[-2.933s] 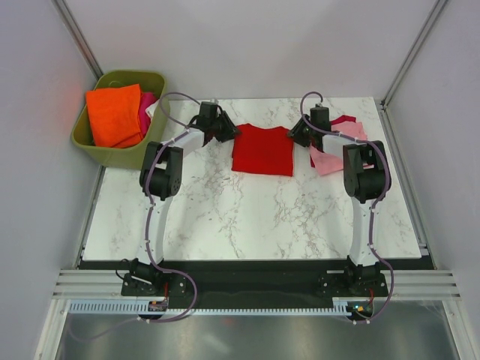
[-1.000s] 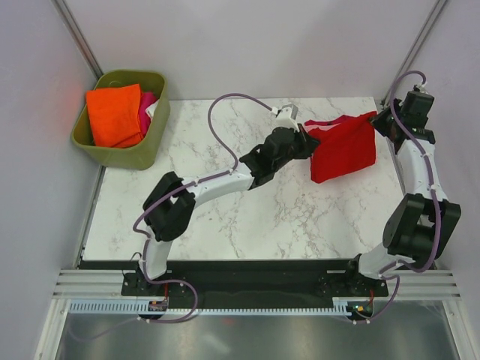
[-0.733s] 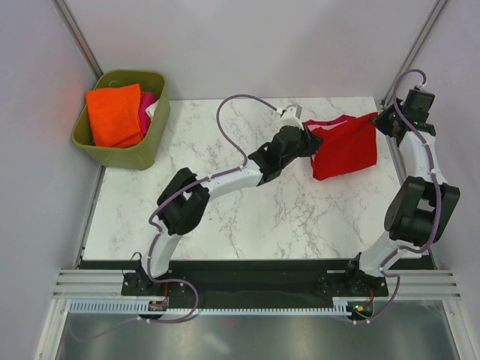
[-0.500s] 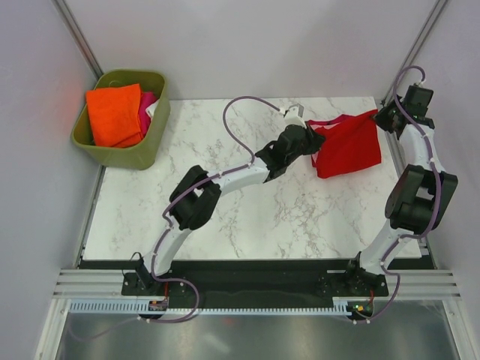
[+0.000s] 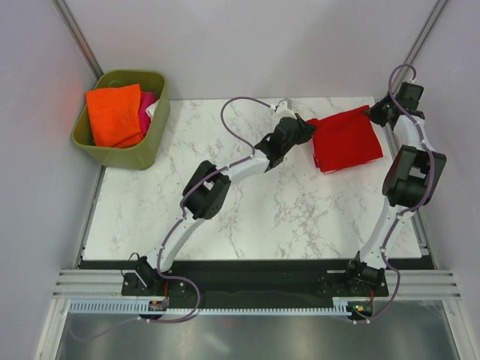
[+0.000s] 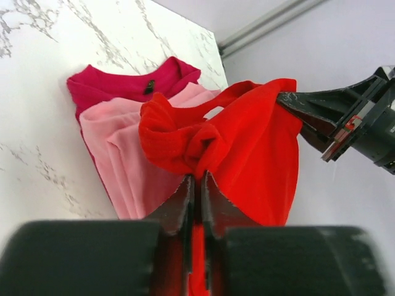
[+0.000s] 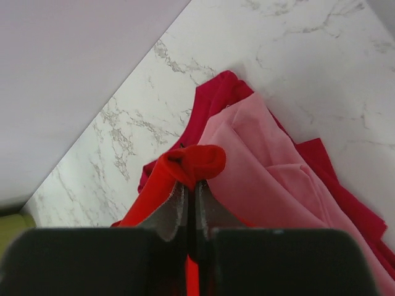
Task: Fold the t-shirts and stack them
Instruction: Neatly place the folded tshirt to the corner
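The bright red t-shirt (image 5: 345, 140) hangs spread between both grippers over the table's far right. My left gripper (image 5: 305, 129) is shut on its left corner; the bunched red cloth (image 6: 185, 139) sits in the jaws (image 6: 196, 179). My right gripper (image 5: 373, 112) is shut on the other corner (image 7: 194, 163). The light pink t-shirt lies flat on a dark pink one, under the red one, and shows too in the right wrist view (image 7: 265, 166). From the top view it is hidden by the red shirt.
An olive-green tub (image 5: 120, 154) at the far left holds orange (image 5: 114, 114) and pink cloth. The marble table (image 5: 247, 210) has its right edge close to my right arm. Enclosure walls stand all round.
Both grippers carried the red shirt from the table's middle to the right, over the pink shirt. In the last second it moved a little farther back and lower.
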Controlling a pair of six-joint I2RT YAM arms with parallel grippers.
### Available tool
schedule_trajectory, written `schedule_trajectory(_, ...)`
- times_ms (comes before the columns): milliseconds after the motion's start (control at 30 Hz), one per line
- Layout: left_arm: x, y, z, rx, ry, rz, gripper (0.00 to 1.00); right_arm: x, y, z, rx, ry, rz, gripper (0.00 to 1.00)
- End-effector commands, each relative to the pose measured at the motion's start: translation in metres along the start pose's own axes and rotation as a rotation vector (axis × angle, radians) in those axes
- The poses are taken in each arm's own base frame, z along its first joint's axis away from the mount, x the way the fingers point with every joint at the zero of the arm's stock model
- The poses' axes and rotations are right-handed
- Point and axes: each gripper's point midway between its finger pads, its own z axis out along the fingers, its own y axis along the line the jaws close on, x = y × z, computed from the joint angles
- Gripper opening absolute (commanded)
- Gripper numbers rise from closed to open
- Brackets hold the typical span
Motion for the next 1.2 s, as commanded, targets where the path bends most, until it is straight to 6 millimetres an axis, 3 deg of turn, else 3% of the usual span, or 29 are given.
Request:
schedule_trajectory(0, -0.012, 0.004, 0.016, 0.017, -0.046, -0.089, 0.17, -0.020, 0.022, 0.031, -0.117, -0.040, -0.006, 0.21)
schedule_trajectory(33, -0.010, 0.010, 0.019, 0.007, -0.039, -0.097, 0.28, -0.019, 0.020, 0.038, -0.115, -0.035, -0.004, 0.22)
schedule_trajectory(67, -0.015, 0.007, 0.021, 0.022, -0.033, -0.105, 0.39, -0.019, 0.024, 0.042, -0.127, -0.032, -0.014, 0.76)
schedule_trajectory(100, -0.016, 0.007, 0.021, 0.019, -0.029, -0.095, 0.61, -0.015, 0.022, 0.046, -0.123, -0.025, -0.022, 0.93)
schedule_trajectory(133, -0.017, 0.006, 0.019, 0.003, -0.025, -0.077, 0.70, -0.013, 0.024, 0.046, -0.114, -0.030, -0.037, 0.98)
schedule_trajectory(200, -0.024, 0.007, 0.014, -0.017, -0.043, -0.012, 0.86, -0.011, 0.016, 0.044, -0.075, -0.052, -0.065, 0.98)
schedule_trajectory(233, -0.037, -0.005, 0.008, -0.007, -0.061, 0.001, 0.90, -0.018, 0.025, 0.035, -0.087, -0.078, -0.082, 0.98)
schedule_trajectory(300, -0.048, -0.004, 0.001, -0.036, -0.082, 0.051, 0.91, -0.028, 0.031, 0.020, -0.080, -0.112, -0.115, 0.97)
schedule_trajectory(333, -0.066, -0.020, -0.009, -0.022, -0.108, 0.062, 0.91, -0.031, 0.033, 0.013, -0.078, -0.125, -0.129, 0.97)
schedule_trajectory(367, -0.070, -0.014, -0.014, -0.046, -0.115, 0.099, 0.91, -0.030, 0.031, 0.008, -0.067, -0.130, -0.150, 0.96)
schedule_trajectory(433, -0.098, -0.036, -0.032, -0.035, -0.153, 0.123, 0.91, -0.044, 0.044, -0.017, -0.062, -0.184, -0.187, 0.96)
schedule_trajectory(467, -0.094, -0.027, -0.038, -0.064, -0.138, 0.155, 0.91, -0.042, 0.041, -0.024, -0.043, -0.191, -0.197, 0.96)
schedule_trajectory(500, -0.102, -0.031, -0.045, -0.066, -0.145, 0.167, 0.91, -0.057, 0.046, -0.043, 0.005, -0.259, -0.245, 0.96)
schedule_trajectory(533, -0.099, -0.023, -0.052, -0.086, -0.126, 0.187, 0.91, -0.055, 0.041, -0.051, 0.061, -0.257, -0.265, 0.97)
schedule_trajectory(600, -0.121, -0.039, -0.075, -0.081, -0.145, 0.223, 0.93, -0.059, 0.048, -0.075, 0.100, -0.289, -0.346, 0.97)
schedule_trajectory(633, -0.116, -0.023, -0.083, -0.120, -0.128, 0.255, 0.93, -0.051, 0.045, -0.079, 0.106, -0.273, -0.352, 0.97)
schedule_trajectory(667, -0.136, -0.040, -0.102, -0.108, -0.160, 0.260, 0.93, -0.049, 0.047, -0.086, 0.097, -0.272, -0.356, 0.97)
schedule_trajectory(700, -0.141, -0.037, -0.110, -0.124, -0.168, 0.269, 0.96, -0.053, 0.058, -0.103, 0.067, -0.300, -0.359, 0.97)
schedule_trajectory(733, -0.138, -0.021, -0.121, -0.172, -0.162, 0.291, 0.98, -0.046, 0.066, -0.109, 0.019, -0.286, -0.365, 0.97)
schedule_trajectory(767, -0.157, -0.031, -0.138, -0.167, -0.195, 0.287, 1.00, -0.031, 0.061, -0.109, 0.005, -0.256, -0.360, 0.97)
schedule_trajectory(800, -0.163, -0.028, -0.149, -0.180, -0.197, 0.290, 1.00, -0.035, 0.076, -0.129, -0.041, -0.296, -0.364, 0.97)
schedule_trajectory(867, -0.163, -0.003, -0.168, -0.234, -0.174, 0.306, 1.00, -0.014, 0.076, -0.138, -0.079, -0.270, -0.345, 0.97)
schedule_trajectory(900, -0.180, -0.013, -0.190, -0.224, -0.199, 0.299, 1.00, -0.018, 0.093, -0.164, -0.118, -0.324, -0.355, 0.98)
schedule_trajectory(933, -0.170, 0.010, -0.200, -0.268, -0.172, 0.310, 1.00, -0.012, 0.093, -0.172, -0.105, -0.337, -0.346, 0.98)
schedule_trajectory(967, -0.177, 0.016, -0.213, -0.280, -0.183, 0.307, 1.00, -0.001, 0.081, -0.175, -0.058, -0.342, -0.323, 0.98)
schedule_trajectory(1000, -0.191, 0.009, -0.233, -0.266, -0.212, 0.300, 1.00, 0.005, 0.098, -0.197, -0.100, -0.380, -0.341, 0.98)
schedule_trajectory(1033, -0.180, 0.029, -0.247, -0.300, -0.188, 0.313, 1.00, 0.024, 0.087, -0.196, -0.085, -0.356, -0.343, 0.98)
schedule_trajectory(1100, -0.183, 0.043, -0.268, -0.322, -0.197, 0.313, 1.00, 0.038, 0.092, -0.214, -0.125, -0.360, -0.335, 0.98)
schedule_trajectory(1167, -0.182, 0.059, -0.299, -0.343, -0.203, 0.331, 1.00, 0.063, 0.078, -0.207, -0.138, -0.310, -0.317, 0.97)
